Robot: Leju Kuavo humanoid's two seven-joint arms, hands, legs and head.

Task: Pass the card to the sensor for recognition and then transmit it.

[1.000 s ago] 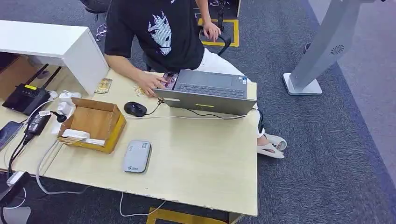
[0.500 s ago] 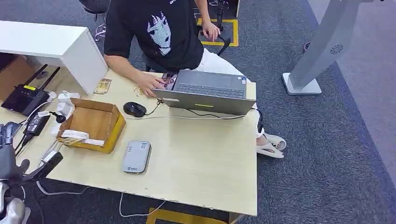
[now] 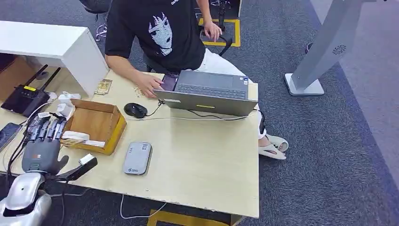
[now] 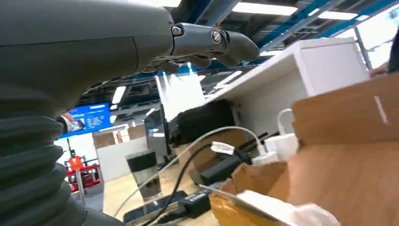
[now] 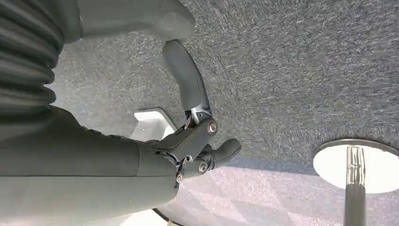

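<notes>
- The pale wooden table (image 3: 202,160) is carrying everything. A person at twelve o'clock is working at a grey laptop (image 3: 209,92).
- The open cardboard box (image 3: 116,134) is sitting at ten o'clock from the table's middle.
- My left hand (image 3: 43,143) is hovering at about eight o'clock from the box. Its fingers are stretched flat toward twelve, its thumb is splayed toward three, and it is carrying nothing.
- My right hand (image 5: 188,141) is hanging over the carpet with its fingers curled in on nothing.
- The grey card reader (image 3: 137,157) is lying flat at five o'clock from the box, just beside it.
- A white card-like slip (image 3: 77,136) is lying inside the box against its six o'clock wall. I am taking that for the card, though I am not certain.
- Risks I am weighing:
  - My fingers may catch the box wall and shove the box into the reader.
  - The flat card may slip out of a pinch.
  - My forearm may snag the cables (image 3: 15,154) at nine o'clock.
</notes>
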